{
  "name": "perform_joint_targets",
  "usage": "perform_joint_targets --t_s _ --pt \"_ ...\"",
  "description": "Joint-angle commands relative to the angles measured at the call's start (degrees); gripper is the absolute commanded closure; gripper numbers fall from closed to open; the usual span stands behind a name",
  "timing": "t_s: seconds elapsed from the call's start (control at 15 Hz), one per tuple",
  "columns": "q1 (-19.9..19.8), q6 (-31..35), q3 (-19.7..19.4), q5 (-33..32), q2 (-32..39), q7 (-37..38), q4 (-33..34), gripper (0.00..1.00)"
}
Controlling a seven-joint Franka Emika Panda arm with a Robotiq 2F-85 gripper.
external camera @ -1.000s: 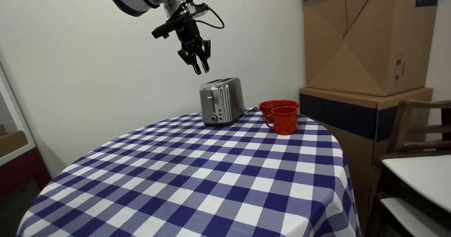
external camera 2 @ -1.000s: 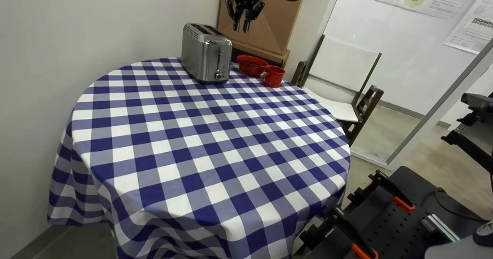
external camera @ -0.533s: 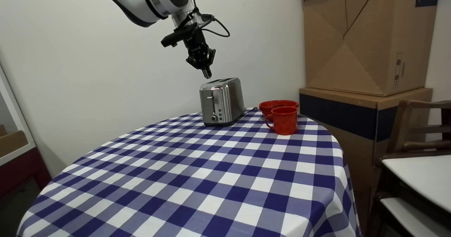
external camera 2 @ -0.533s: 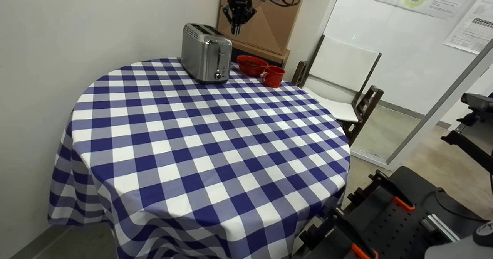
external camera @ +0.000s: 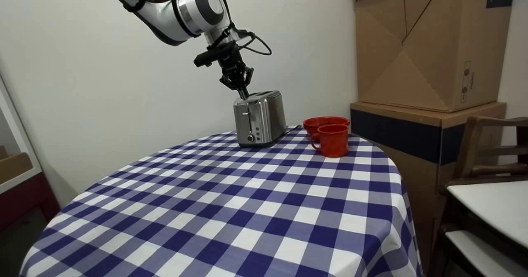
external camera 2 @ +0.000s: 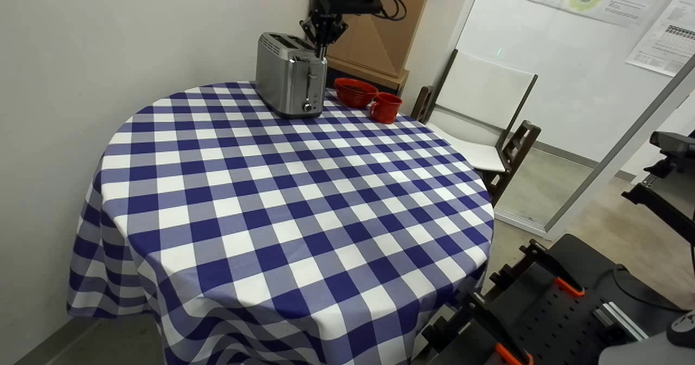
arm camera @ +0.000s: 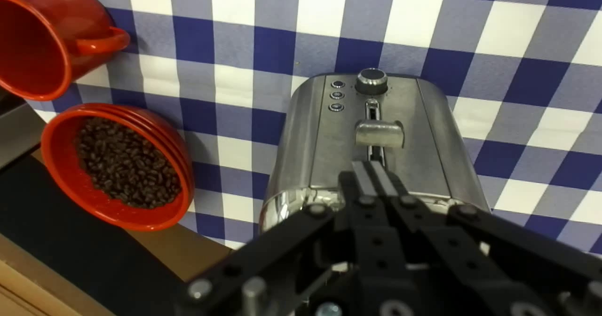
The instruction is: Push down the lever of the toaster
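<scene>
A silver toaster stands on the checkered table and shows in an exterior view and in the wrist view. Its metal lever sticks out of a vertical slot on the front face, above a round knob. The lever sits in the upper part of its slot. My gripper points down at the top front edge of the toaster, above the lever. In the wrist view its fingertips are together and empty, in line with the slot. No contact with the lever shows.
A red mug and a red bowl of dark beans stand beside the toaster. Cardboard boxes are stacked behind them. A white wall is close behind the toaster. The blue-white checkered tablecloth covers the round table.
The gripper was open a second ago and has shut. It has moved down and towards the toaster, from above it to its top front edge. Toaster and lever look unmoved.
</scene>
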Motion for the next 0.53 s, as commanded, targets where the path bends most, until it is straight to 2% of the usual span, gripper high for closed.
perform_joint_targets --t_s 0.0,0.47 --pt "0.36 -1.62 -0.09 0.90 4.48 -2.85 7.38 0.99" --pt "0.54 -2.77 -0.34 0.73 8.58 -4.35 11.77 0.99"
